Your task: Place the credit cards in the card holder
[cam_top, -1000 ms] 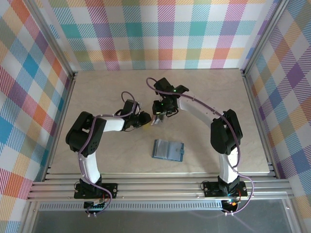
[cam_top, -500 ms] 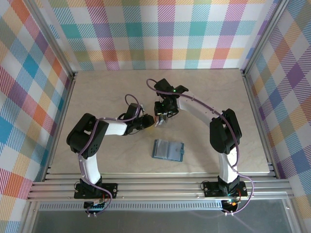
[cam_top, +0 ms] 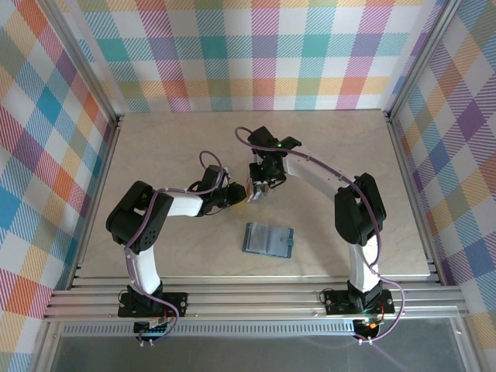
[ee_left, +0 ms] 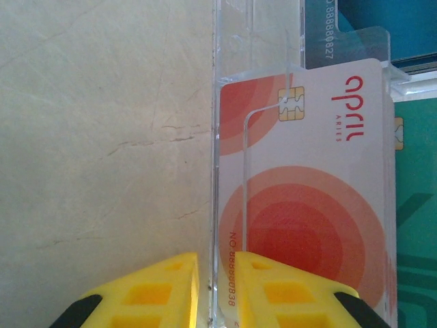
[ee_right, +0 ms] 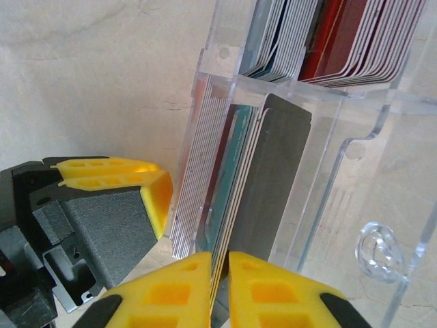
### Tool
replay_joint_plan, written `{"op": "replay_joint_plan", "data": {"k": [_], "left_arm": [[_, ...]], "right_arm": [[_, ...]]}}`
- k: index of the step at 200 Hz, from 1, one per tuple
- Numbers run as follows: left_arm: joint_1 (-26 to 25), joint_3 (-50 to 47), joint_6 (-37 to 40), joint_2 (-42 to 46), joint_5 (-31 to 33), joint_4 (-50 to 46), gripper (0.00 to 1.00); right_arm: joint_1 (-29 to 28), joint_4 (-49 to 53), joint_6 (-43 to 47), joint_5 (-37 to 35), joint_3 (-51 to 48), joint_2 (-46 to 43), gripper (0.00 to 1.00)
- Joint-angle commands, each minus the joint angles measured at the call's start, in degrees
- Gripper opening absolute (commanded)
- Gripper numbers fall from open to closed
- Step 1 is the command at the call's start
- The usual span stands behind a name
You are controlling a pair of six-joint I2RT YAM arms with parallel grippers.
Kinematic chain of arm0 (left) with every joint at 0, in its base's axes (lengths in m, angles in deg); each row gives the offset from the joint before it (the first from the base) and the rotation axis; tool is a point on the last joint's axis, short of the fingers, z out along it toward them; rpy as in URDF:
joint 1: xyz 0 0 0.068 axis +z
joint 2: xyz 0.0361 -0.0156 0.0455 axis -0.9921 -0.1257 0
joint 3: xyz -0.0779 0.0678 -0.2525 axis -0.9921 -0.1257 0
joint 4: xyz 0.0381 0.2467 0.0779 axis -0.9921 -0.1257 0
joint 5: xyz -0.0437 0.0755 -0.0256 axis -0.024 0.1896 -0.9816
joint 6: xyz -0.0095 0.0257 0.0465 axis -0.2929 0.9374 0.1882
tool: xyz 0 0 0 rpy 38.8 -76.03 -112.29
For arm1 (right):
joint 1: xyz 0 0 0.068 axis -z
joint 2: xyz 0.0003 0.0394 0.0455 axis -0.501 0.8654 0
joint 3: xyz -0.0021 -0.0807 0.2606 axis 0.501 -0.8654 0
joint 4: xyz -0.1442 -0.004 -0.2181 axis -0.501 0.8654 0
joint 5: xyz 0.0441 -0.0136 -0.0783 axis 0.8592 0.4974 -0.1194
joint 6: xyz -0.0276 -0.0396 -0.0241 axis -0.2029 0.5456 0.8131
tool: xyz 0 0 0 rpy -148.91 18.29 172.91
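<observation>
The dark teal card holder (cam_top: 268, 239) lies flat on the table, nearer the arm bases than both grippers. The credit cards stand packed on edge in a clear acrylic stand (ee_right: 355, 130). A pale card with red circles (ee_left: 321, 205) faces the left wrist camera, with a teal card (ee_left: 416, 219) behind it. My left gripper (ee_left: 217, 294) is part open around the stand's clear side wall. My right gripper (ee_right: 220, 287) is shut on the edges of a few pale cards, beside a dark grey card (ee_right: 273, 178). In the top view the left gripper (cam_top: 235, 194) and right gripper (cam_top: 254, 188) meet at the stand.
The stand's rear compartment holds several more cards, red and grey (ee_right: 341, 41). The left gripper's yellow finger (ee_right: 130, 181) sits just left of the stand. Bare beige table (cam_top: 155, 147) spreads on all sides, bounded by aluminium rails and plaid walls.
The left gripper has moved only slightly right, still at the clear stand and beside the right gripper. The right gripper has stayed at the stand. The card holder has not moved.
</observation>
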Motion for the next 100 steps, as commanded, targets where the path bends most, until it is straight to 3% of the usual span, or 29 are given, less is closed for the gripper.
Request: {"op": "replay_joint_plan", "data": {"k": [1, 59, 100], "left_arm": [[-1.86, -1.67, -0.83, -0.28, -2.25, -3.88, 0.21], [-1.82, -0.87, -0.67, -0.15, -2.26, -5.14, 0.21], [-1.59, -0.20, -0.57, 4.35, -1.29, -8.51, 0.21]], "right_arm": [[0.56, 1.55, 0.26, -0.69, -1.39, -0.37, 0.08], [0.73, 1.94, 0.59, -2.31, -3.53, -4.94, 0.00], [1.57, 2.87, 1.27, -2.38, -4.30, -6.32, 0.00]]}}
